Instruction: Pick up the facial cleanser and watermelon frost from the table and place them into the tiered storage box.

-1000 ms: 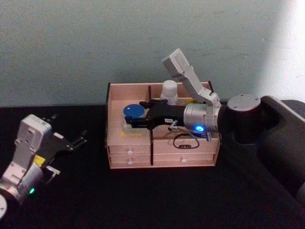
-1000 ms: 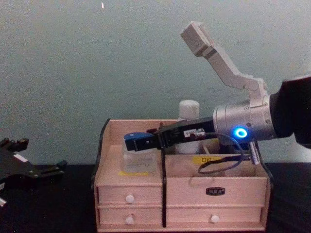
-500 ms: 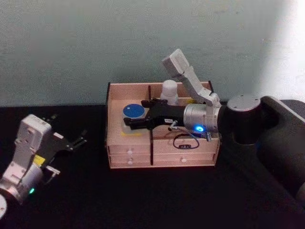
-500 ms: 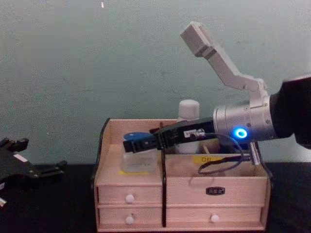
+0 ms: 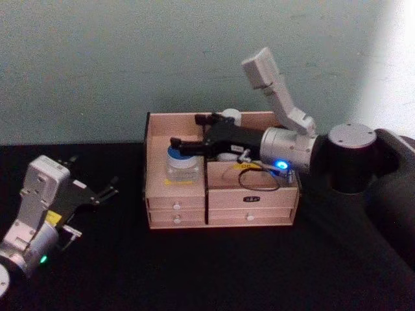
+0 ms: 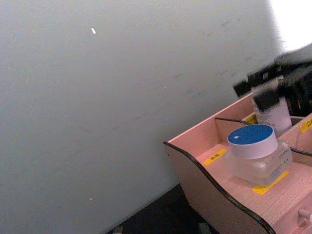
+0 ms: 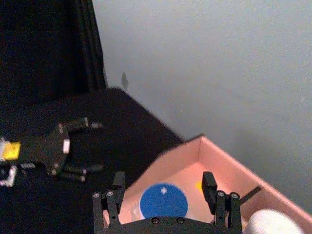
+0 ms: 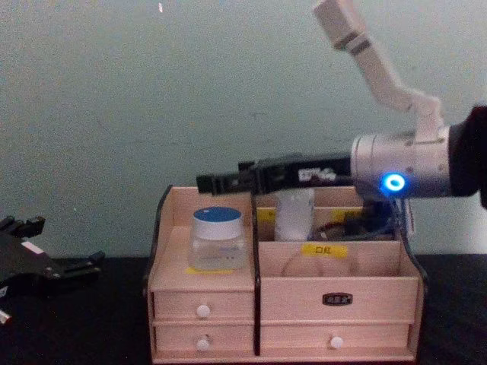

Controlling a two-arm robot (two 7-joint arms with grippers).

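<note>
Compared with a moment before, the right gripper (image 8: pixel 221 182) has let go of the jar (image 8: pixel 218 239) and risen: it now hangs above the jar, with a gap between them, and its black fingers (image 7: pixel 209 186) stand wide apart on both sides of the blue lid in the right wrist view. The jar stays in the left front compartment of the box (image 8: pixel 281 293), standing upright on a yellow label; before, the fingers were low around it. The jar is short and squat, of clear material, with a wide round blue lid and a small white sticker on it. The cleanser (image 8: pixel 295 215), a slim white bottle, stands upright in the compartment to the right of the black divider, behind the yellow label, partly hidden by the arm. The box is of pale wood with dark curved side edges and two rows of drawers with small white knobs. It stands at the back edge of the black table (image 5: pixel 214 272). The left gripper (image 5: pixel 91 193) rests parked near the table's left edge, its fingers apart, as before.
</note>
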